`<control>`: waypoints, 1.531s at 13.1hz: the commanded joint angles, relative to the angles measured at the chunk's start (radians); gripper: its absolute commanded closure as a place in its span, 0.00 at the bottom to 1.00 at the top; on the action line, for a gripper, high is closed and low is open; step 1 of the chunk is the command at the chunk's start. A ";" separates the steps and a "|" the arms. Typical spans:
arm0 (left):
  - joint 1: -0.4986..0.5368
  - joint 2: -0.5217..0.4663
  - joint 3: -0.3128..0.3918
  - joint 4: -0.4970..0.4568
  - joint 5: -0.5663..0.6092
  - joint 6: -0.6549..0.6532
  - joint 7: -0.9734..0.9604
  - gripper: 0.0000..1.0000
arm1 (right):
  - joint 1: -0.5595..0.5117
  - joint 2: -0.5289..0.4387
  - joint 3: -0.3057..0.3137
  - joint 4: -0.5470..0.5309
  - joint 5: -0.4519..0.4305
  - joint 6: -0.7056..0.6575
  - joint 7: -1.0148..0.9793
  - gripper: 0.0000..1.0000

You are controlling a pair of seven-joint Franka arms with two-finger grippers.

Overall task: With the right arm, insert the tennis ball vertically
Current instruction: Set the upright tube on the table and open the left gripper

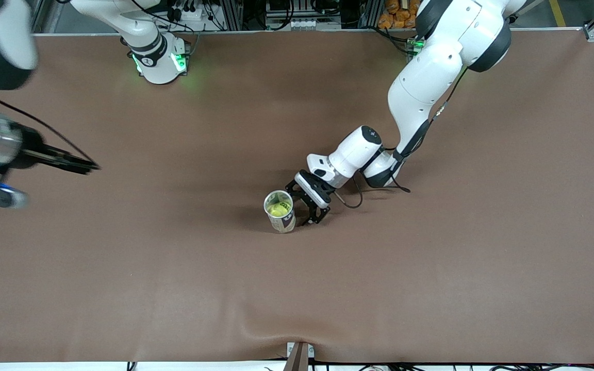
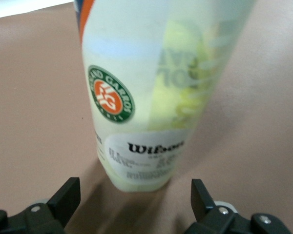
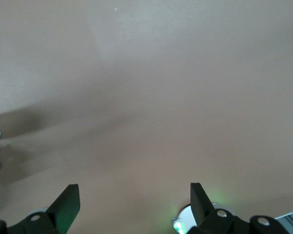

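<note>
Where the brown table (image 1: 431, 288) lies nearest the front camera nothing stands on it; farther up, about mid-table, a clear plastic Wilson tennis ball can (image 1: 280, 211) stands upright, lid off, mouth open to the top. A yellow-green tennis ball (image 1: 278, 209) sits inside, seen through the open mouth and again through the wall in the left wrist view, so the insertion looks done or nearly so. Judgement on handling: ball light, felt-covered, springy, not slippery, best pinched across its middle; can thin-walled and light, likely to tip or dent if nudged or squeezed hard, better held low on the body near the label. Left gripper (image 1: 308, 206) sits low just beside the can on the side toward the left arm's end of the table, jaws wide apart, holding nothing; its wrist view shows the can between the fingertips (image 2: 68, 197) but not touching them. Right gripper (image 1: 83, 166) hangs in the air over bare table toward the right arm's end, well apart from the can, slim jaws fully spread and empty.
</note>
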 commanded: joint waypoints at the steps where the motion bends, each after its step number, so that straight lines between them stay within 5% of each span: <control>1: 0.037 -0.091 -0.035 -0.116 -0.001 -0.007 -0.045 0.00 | -0.138 -0.083 0.020 -0.084 0.003 0.005 -0.161 0.00; 5: 0.044 -0.169 -0.048 -0.189 -0.001 -0.016 -0.122 0.00 | -0.277 -0.086 0.020 -0.082 0.003 0.002 -0.359 0.00; 10: 0.045 -0.314 -0.059 -0.282 -0.001 -0.103 -0.234 0.00 | -0.278 -0.089 0.024 -0.091 0.003 0.048 -0.361 0.00; 16: 0.047 -0.535 -0.083 -0.301 -0.001 -0.450 -0.393 0.00 | -0.056 -0.209 -0.051 -0.289 -0.017 0.278 -0.364 0.00; 20: 0.050 -0.641 -0.083 -0.290 -0.019 -0.637 -0.456 0.00 | -0.045 -0.373 -0.051 -0.520 -0.031 0.523 -0.370 0.00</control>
